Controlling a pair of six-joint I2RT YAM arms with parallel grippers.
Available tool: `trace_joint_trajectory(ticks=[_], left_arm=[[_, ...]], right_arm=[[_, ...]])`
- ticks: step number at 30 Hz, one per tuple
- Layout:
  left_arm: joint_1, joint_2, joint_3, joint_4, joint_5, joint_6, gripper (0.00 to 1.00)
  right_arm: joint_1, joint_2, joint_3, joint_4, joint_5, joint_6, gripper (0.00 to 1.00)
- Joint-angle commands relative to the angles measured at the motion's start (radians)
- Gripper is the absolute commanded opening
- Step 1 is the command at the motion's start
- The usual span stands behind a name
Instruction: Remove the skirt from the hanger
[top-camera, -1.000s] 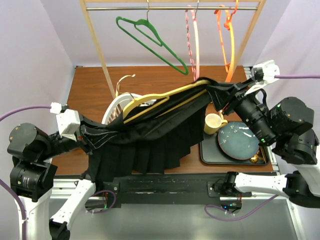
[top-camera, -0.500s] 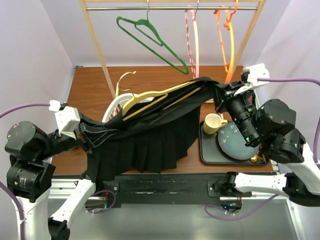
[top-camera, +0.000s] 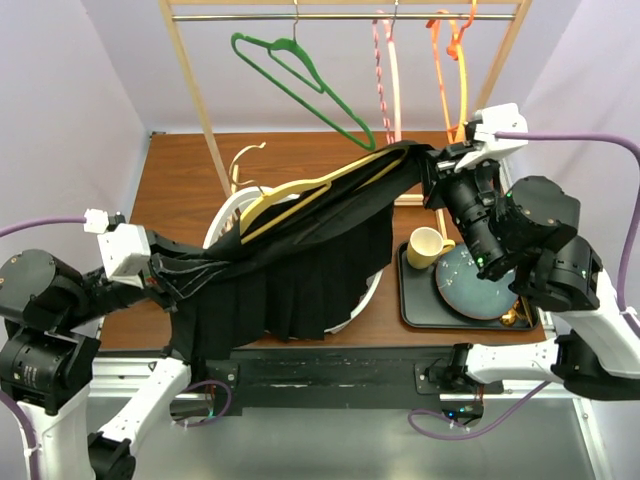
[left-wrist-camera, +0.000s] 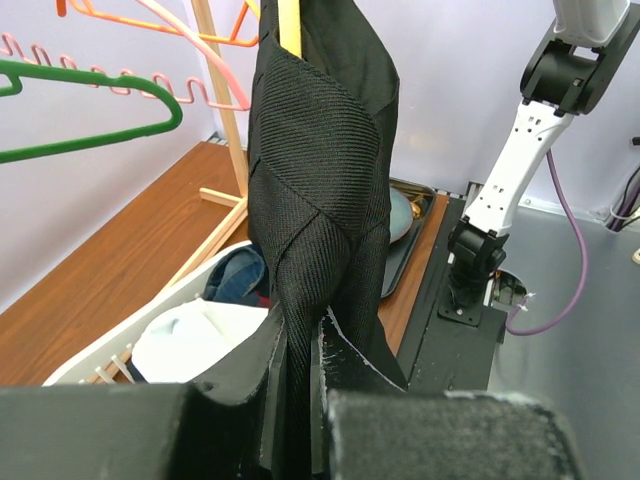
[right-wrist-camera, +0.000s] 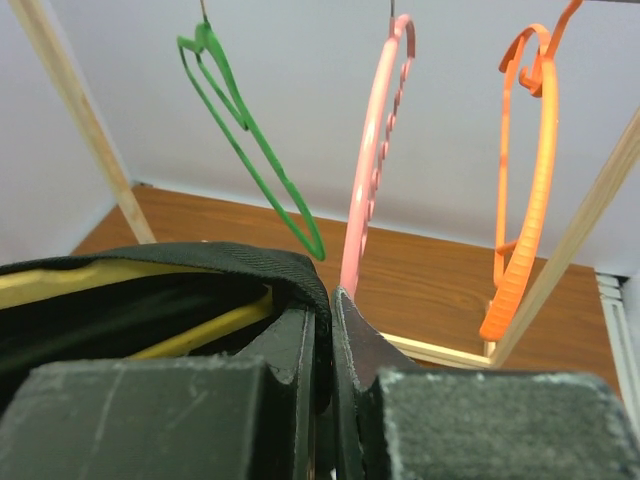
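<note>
A black pleated skirt (top-camera: 300, 260) is stretched in the air between my two grippers, over the table. A yellow hanger (top-camera: 300, 192) still sits inside its waistband; its bar shows in the right wrist view (right-wrist-camera: 190, 335) and the left wrist view (left-wrist-camera: 290, 25). My left gripper (top-camera: 165, 278) is shut on the skirt's lower left end (left-wrist-camera: 300, 330). My right gripper (top-camera: 432, 170) is shut on the waistband's upper right end (right-wrist-camera: 290, 275), raised near the rack. The skirt's pleats hang over a white basket (top-camera: 228, 212).
A wooden rack (top-camera: 200, 100) holds a green hanger (top-camera: 300, 85), a pink hanger (top-camera: 388, 70) and an orange hanger (top-camera: 455, 70). A black tray (top-camera: 415, 305) at the right holds a cream mug (top-camera: 428, 246) and a dark plate (top-camera: 478, 282). The basket holds clothes (left-wrist-camera: 195, 330).
My right gripper has moved back toward the rack with the waistband end. The left arm has barely moved. The skirt is still stretched, and about as much of the hanger shows.
</note>
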Motion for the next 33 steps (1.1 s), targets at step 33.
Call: trace_joint_trajectory(ticks=[33], left_arm=[[-0.079,-0.061,-0.045,0.581,-0.368,-0.233,0.0]], right_arm=[[-0.029,-0.07,-0.247,0.06,-0.483,0.204,0.0]])
